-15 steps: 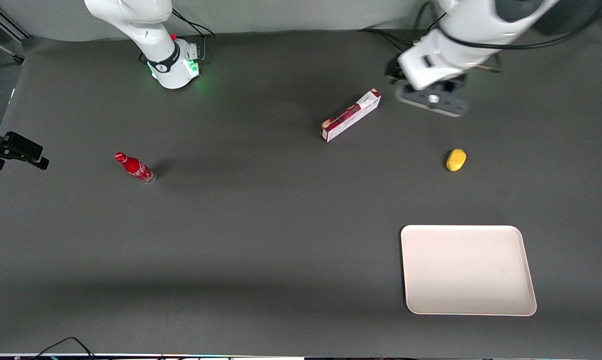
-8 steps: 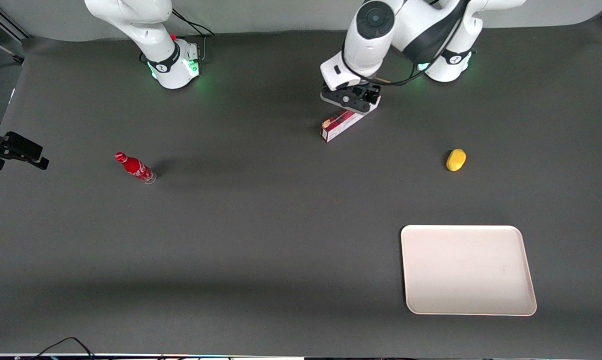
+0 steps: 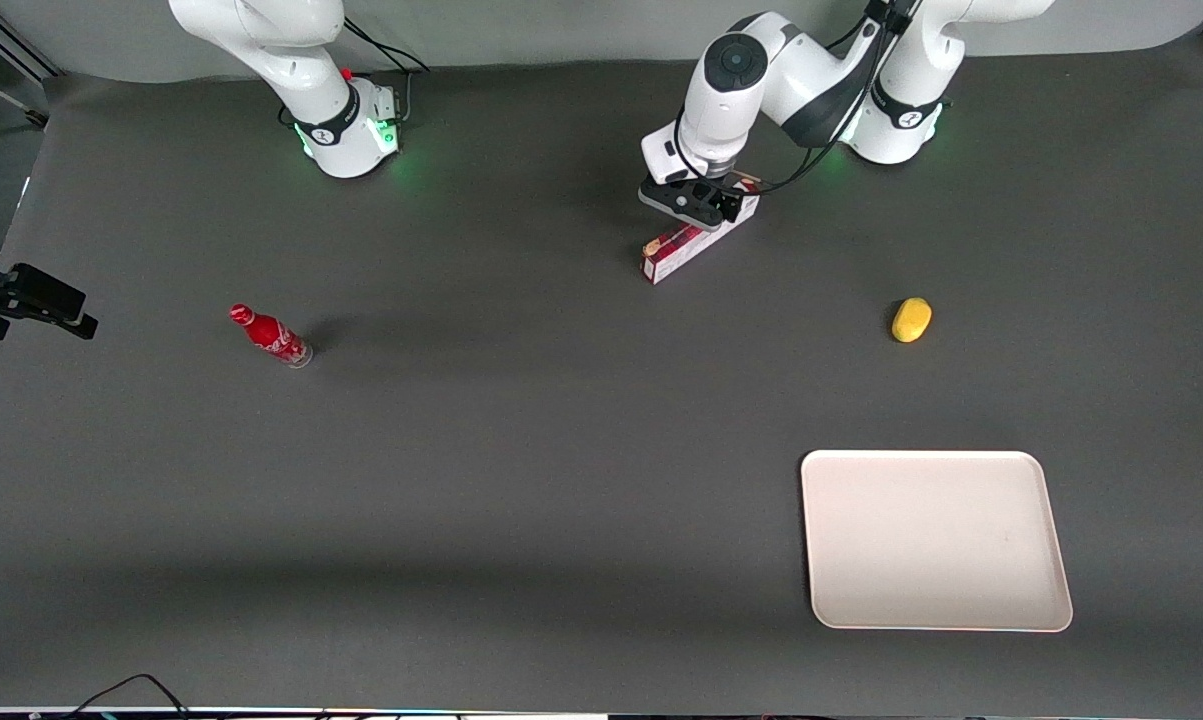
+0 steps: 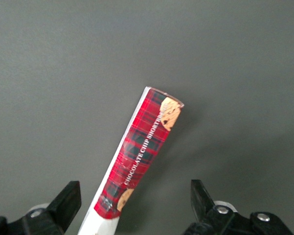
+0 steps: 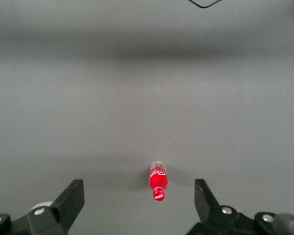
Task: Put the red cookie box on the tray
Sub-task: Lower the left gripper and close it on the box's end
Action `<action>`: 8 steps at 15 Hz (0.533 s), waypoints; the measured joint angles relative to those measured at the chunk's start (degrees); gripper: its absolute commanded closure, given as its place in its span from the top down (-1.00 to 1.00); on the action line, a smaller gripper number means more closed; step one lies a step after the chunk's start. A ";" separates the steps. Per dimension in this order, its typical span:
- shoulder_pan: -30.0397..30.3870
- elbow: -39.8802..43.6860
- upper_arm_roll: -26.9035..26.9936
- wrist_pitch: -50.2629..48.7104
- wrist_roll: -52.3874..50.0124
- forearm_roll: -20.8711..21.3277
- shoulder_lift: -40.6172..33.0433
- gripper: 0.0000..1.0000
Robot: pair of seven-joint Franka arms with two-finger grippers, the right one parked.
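The red cookie box (image 3: 699, 232) lies flat on the dark counter, well apart from the cream tray (image 3: 936, 540), which sits much nearer the front camera toward the working arm's end. The end effector (image 3: 698, 203) hovers over the box's middle, fingers (image 4: 68, 198) spread wide on either side of the carton and gripping nothing. The box is a long, narrow carton in red tartan (image 4: 144, 152), printed with chocolate-chip cookies and white lettering, its ends white; it rests at a slant to the counter's edges. The risk from here appears to be an off-centre grasp: closing near one end of such a long carton could let the free end sag or swing once lifted, and too hard a squeeze could crush the thin card. A yellow lump (image 3: 911, 319) lies between box and tray; a small red bottle (image 3: 270, 336) stands toward the parked arm's end.
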 measured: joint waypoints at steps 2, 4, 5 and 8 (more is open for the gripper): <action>0.07 -1.41 0.09 2.21 0.00 3.40 1.79 1.00; 0.33 -1.55 0.25 2.64 -0.05 6.62 3.69 1.00; 0.42 -1.55 0.31 2.74 -0.05 7.57 4.40 1.00; 0.44 -1.55 0.38 2.81 -0.09 8.49 5.31 1.00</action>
